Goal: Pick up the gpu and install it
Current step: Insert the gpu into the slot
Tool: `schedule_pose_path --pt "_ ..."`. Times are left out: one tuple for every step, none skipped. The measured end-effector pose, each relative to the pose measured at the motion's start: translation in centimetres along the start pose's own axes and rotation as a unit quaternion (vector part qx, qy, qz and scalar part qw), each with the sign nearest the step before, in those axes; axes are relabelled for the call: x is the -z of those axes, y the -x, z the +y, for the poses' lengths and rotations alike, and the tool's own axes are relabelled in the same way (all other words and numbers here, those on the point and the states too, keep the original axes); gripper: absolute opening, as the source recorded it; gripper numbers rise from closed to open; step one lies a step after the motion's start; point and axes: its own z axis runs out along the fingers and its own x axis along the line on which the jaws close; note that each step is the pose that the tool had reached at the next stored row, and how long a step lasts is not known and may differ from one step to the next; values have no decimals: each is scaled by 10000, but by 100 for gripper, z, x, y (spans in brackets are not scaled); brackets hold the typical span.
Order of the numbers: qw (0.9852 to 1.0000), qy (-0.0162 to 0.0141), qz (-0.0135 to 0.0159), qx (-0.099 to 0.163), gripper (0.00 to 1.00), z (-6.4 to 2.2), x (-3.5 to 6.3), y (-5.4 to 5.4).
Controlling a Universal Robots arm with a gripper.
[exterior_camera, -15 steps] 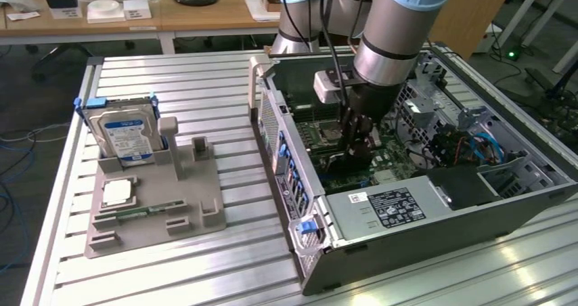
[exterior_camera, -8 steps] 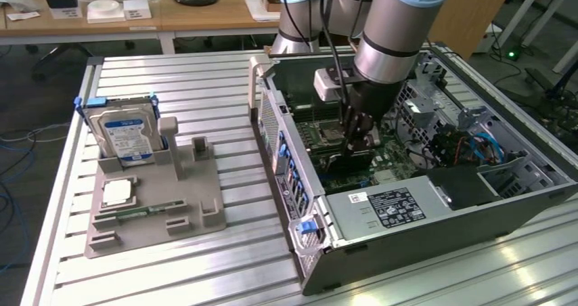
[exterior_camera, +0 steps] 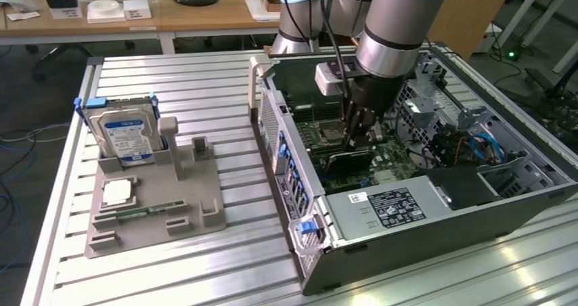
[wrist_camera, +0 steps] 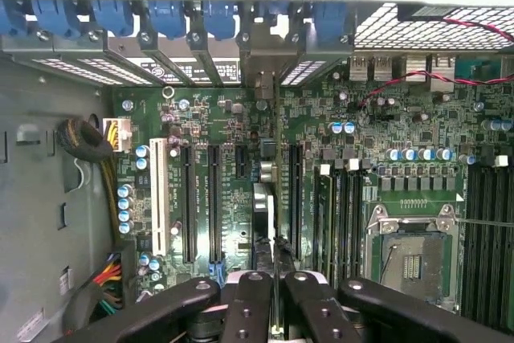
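At the left in the exterior view, on the slatted metal table [exterior_camera: 181, 265], sits a grey parts holder [exterior_camera: 153, 201]: a silver hard drive [exterior_camera: 124, 135] with a blue-white label stands upright in its rear slot, a processor chip [exterior_camera: 118, 192] lies flat in a recess, and a small green memory stick [exterior_camera: 135, 213] rests in a front groove. To the exterior view's right lies the open computer case [exterior_camera: 424, 184], side panel off, holding the green motherboard [wrist_camera: 233, 166], a grey power supply [exterior_camera: 388, 210] with a label, and blue cables [exterior_camera: 478, 147]. Inside it, the end effector [wrist_camera: 275, 291] hangs over the board's expansion slots [wrist_camera: 201, 198], its fingers [wrist_camera: 249, 303] pressed nearly together, pinching the top edge of the gpu [wrist_camera: 265, 214], which stands on edge, upright, between the slots and reaching toward the case's rear brackets.
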Motion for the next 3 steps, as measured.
schedule_pose_path --pt "10000 0 0 0 15 0 0 0" --pt "10000 0 0 0 15 0 0 0" --pt "10000 0 0 0 15 0 0 0"
